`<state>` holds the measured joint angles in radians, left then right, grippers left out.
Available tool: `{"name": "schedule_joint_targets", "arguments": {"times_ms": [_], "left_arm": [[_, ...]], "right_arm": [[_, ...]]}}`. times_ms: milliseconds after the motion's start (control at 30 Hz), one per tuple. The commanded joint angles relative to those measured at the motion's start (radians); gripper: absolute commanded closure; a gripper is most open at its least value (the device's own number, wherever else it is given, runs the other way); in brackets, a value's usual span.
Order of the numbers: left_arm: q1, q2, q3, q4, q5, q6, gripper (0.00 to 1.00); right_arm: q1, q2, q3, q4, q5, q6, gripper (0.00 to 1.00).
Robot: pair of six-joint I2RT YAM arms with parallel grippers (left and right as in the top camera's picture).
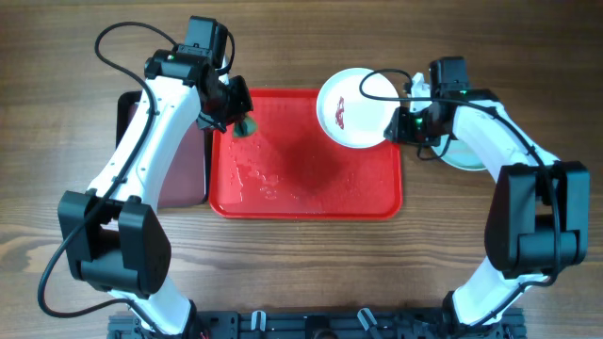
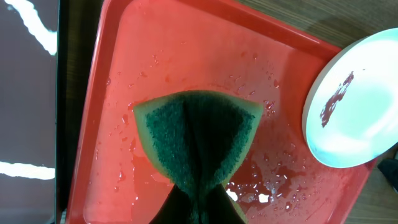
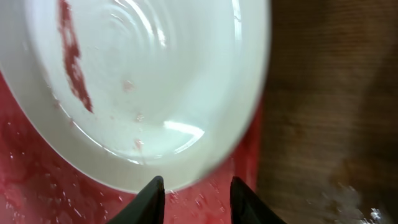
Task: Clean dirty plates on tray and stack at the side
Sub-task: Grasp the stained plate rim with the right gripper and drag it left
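As the overhead view is showing, far left: a dark maroon rectangular tray with a black rim (image 1: pixel 193 174) is lying on the brown wooden table (image 1: pixel 301 264), touching the red tray's left edge and partly hidden under the left arm.
Left gripper (image 1: pixel 237 117): it is pinching a green-faced yellow foam sponge (image 2: pixel 196 140), folding it into a fan, and is hanging over the red tray's far left corner.
Centre: the bright red rectangular plastic tray (image 1: pixel 311 193) is lying flat, with water droplets (image 2: pixel 273 186) glistening on its floor.
White round shallow plate (image 1: pixel 353 108): it is sitting at the tray's far right corner, overhanging the rim; whether it is tilting cannot be told.
Red sauce streak (image 3: pixel 74 68): it is marking the plate's inner face, left of centre.
Right gripper (image 3: pixel 198 193): its jaws are standing narrowly apart, with the white plate's near rim just ahead of the gap.
Far right: a pale blue round plate (image 1: pixel 466 162) is resting on the table beside the tray, largely covered by the right arm.
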<state>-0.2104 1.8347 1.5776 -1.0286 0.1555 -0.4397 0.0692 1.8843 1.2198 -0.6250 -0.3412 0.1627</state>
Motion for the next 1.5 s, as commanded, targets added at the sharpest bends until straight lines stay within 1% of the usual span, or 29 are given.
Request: {"name": "schedule_joint_targets", "arguments": {"times_ms": [0, 100, 133, 267, 500, 633, 733, 767, 967, 1033, 1100, 1133, 1267, 1300, 1367, 1400, 1467], "left_arm": [[-0.002, 0.011, -0.003, 0.003, 0.004, -0.013, 0.96], [-0.002, 0.011, -0.003, 0.003, 0.004, -0.013, 0.96], [-0.002, 0.011, -0.003, 0.003, 0.004, -0.013, 0.96], [-0.002, 0.011, -0.003, 0.003, 0.004, -0.013, 0.96], [-0.002, 0.011, -0.003, 0.003, 0.004, -0.013, 0.96], [-0.002, 0.011, -0.003, 0.003, 0.004, -0.013, 0.96], [-0.002, 0.011, -0.003, 0.003, 0.004, -0.013, 0.96], [-0.002, 0.011, -0.003, 0.003, 0.004, -0.013, 0.96], [-0.002, 0.011, -0.003, 0.003, 0.004, -0.013, 0.96], [-0.002, 0.011, -0.003, 0.003, 0.004, -0.013, 0.96], [-0.002, 0.011, -0.003, 0.003, 0.004, -0.013, 0.96], [-0.002, 0.011, -0.003, 0.003, 0.004, -0.013, 0.96], [-0.002, 0.011, -0.003, 0.002, 0.004, -0.013, 0.96], [-0.002, 0.011, -0.003, 0.002, 0.004, -0.013, 0.96], [-0.002, 0.011, -0.003, 0.002, 0.004, -0.013, 0.96], [-0.002, 0.011, -0.003, 0.002, 0.004, -0.013, 0.96], [-0.002, 0.011, -0.003, 0.003, 0.004, -0.013, 0.96]], "right_arm": [[0.056, -0.031, 0.016, 0.050, -0.024, 0.028, 0.66], [0.113, -0.031, 0.016, 0.088, 0.050, 0.027, 0.66], [0.140, -0.030, 0.016, 0.098, 0.101, 0.028, 0.66], [0.215, -0.018, 0.016, 0.105, 0.213, 0.027, 0.66], [0.296, 0.056, 0.016, 0.082, 0.214, 0.031, 0.67], [0.346, 0.056, 0.016, 0.061, 0.211, 0.019, 0.67], [0.378, 0.056, 0.016, 0.055, 0.211, -0.007, 0.65], [0.386, 0.056, 0.016, 0.051, 0.201, -0.019, 0.66], [0.390, 0.056, 0.017, -0.010, -0.036, -0.196, 0.66], [0.404, 0.056, 0.020, -0.034, -0.077, -0.228, 0.66], [0.414, 0.055, 0.032, -0.052, -0.087, -0.224, 0.66], [0.419, 0.051, 0.049, -0.070, -0.103, -0.221, 0.66], [0.388, -0.027, 0.138, -0.114, -0.099, -0.117, 0.66], [0.372, -0.053, 0.144, -0.116, -0.064, -0.061, 0.66], [0.323, -0.100, 0.144, -0.135, 0.049, 0.087, 0.59], [0.280, -0.112, 0.144, -0.159, 0.117, 0.152, 0.57], [0.233, -0.106, 0.140, -0.173, 0.137, 0.162, 0.56]]}}
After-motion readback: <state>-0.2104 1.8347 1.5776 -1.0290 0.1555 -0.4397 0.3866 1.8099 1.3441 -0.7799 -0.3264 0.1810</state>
